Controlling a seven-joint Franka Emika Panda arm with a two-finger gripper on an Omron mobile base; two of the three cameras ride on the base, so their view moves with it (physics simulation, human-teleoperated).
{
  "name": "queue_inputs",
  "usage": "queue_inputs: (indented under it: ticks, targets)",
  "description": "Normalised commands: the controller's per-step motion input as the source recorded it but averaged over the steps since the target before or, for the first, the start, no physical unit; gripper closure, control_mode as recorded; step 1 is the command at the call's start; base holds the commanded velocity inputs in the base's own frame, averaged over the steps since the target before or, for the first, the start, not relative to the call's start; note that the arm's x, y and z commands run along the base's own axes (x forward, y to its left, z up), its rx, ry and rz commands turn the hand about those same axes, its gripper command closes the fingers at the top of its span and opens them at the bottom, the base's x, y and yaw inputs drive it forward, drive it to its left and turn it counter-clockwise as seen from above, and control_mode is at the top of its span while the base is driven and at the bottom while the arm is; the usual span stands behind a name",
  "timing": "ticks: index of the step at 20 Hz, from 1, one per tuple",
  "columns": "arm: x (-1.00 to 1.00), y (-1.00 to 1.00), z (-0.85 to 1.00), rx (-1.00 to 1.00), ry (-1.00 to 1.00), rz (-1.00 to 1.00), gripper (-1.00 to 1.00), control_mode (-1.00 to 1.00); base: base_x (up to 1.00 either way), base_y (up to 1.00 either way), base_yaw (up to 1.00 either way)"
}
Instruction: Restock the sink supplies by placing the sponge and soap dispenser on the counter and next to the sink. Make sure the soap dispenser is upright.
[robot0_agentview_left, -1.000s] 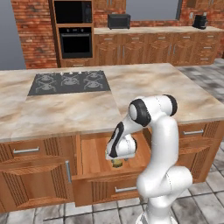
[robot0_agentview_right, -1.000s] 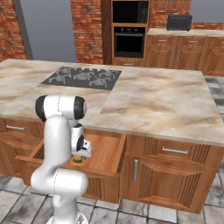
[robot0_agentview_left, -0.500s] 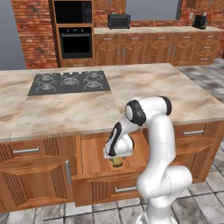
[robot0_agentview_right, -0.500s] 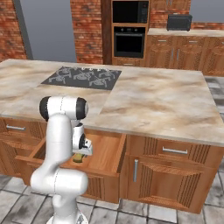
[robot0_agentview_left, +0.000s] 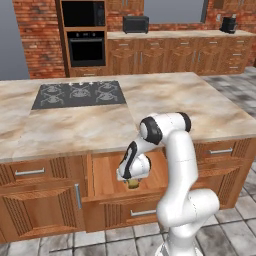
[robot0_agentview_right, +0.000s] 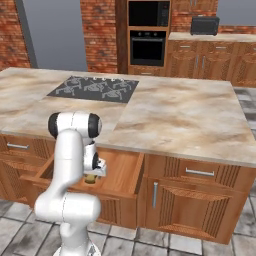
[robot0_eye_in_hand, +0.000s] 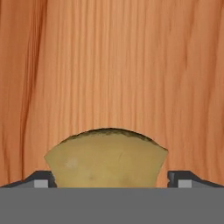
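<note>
The marbled desk (robot0_agentview_left: 165, 100) carries a black hob (robot0_agentview_left: 77, 94); below its edge a wooden drawer (robot0_agentview_left: 105, 172) stands pulled out. Inside it the pincer (robot0_eye_in_hand: 112, 179), spread wide, straddles the sponge (robot0_eye_in_hand: 105, 159) lying on the drawer floor. No readable writing shows.

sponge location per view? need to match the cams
Left base view: small yellow-olive sponge low centre, in the open wooden drawer, under the claw.
Right base view: sponge lower left, beside the white arm.
Hand view: sponge bottom centre, between the fingertips.
Shared landmark: the drawer's wooden floor.
</note>
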Motion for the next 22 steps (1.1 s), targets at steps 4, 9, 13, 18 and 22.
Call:
queue_inputs:
  ticks: [4,9,13,18,22]
  targets:
    - [-0.04,0.0,-0.15,0.0,0.0,0.0,1.0,-1.0,0.0,0.0,0.0]
    - [-0.14,0.0,0.0,0.0,-0.01,0.0,1.0,-1.0,0.0,0.0,0.0]
    - [-0.13,0.0,0.41,0.01,-0.01,-0.04,1.0,-1.0,0.0,0.0,0.0]
    - [-0.27,-0.1,0.97,0.03,-0.01,-0.11,1.0,-1.0,0.0,0.0,0.0]
    - [-0.32,-0.24,1.0,0.04,0.0,-0.16,1.0,-1.0,0.0,0.0,0.0]
